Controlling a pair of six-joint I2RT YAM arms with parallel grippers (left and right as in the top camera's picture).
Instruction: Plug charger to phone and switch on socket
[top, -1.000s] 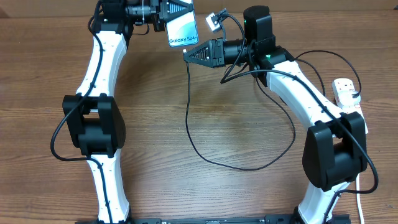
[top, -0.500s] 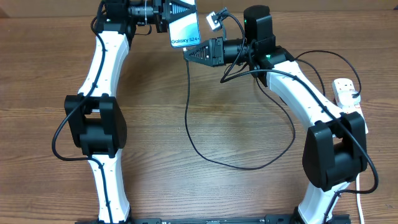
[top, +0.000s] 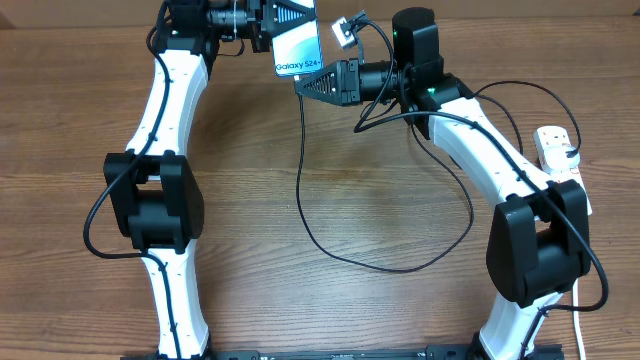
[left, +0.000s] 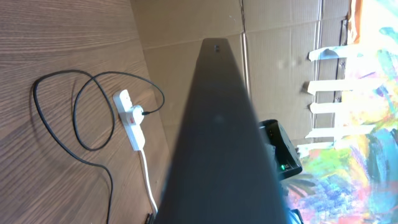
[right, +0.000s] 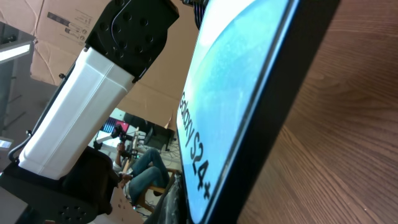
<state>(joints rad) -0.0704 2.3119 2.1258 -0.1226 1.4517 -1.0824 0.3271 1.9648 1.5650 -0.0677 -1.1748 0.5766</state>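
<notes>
Overhead: phone (top: 297, 45) is up off the desk (top: 380, 190), screen lit - left fingers (top: 288, 16) pressed onto its far end. Just below the phone's near edge sit the right fingers (top: 312, 86), closed on the upper end of the charger (top: 301, 180). Connector tip is hidden, so can't tell whether it's seated. From the phone the cable drops to the desk and loops off toward the right arm (top: 480, 150). Well apart from the phone, out beyond that arm, lies the socket (top: 555, 148) with a white plug in it. Left wrist view: the phone's dark edge fills the middle, socket behind it. Right wrist view - phone screen close up, tilted.
</notes>
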